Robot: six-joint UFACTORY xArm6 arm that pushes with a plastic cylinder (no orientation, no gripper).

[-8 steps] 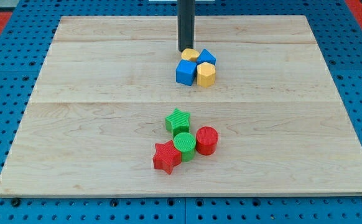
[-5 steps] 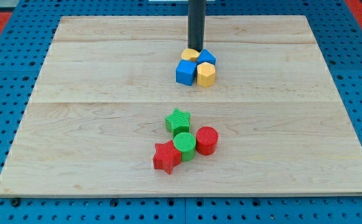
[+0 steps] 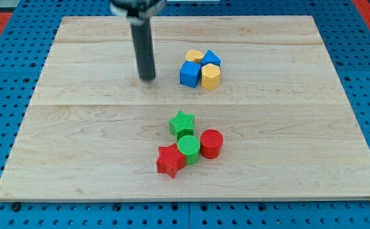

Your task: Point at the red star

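So my tool is just a bare rod, no jaws to open or close and nothing held, and my tip [image 3: 147, 78] sits on the worktop [image 3: 77, 127] toward the view's left of the blue and yellow cluster [image 3: 199, 67]. The red star [image 3: 170, 160] sits well below my tip, slightly toward the view's right, touching the green cylinder [image 3: 188, 147]. So I reckon the move is mostly straight down the view.

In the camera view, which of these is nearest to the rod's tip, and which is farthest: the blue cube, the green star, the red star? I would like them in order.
Measured from my tip:
1. Blue cube, just to the view's right of the tip, in the upper cluster.
2. Green star, lower and to the right, at the top of the lower cluster.
3. Red star, lowest, at the lower cluster's left end.
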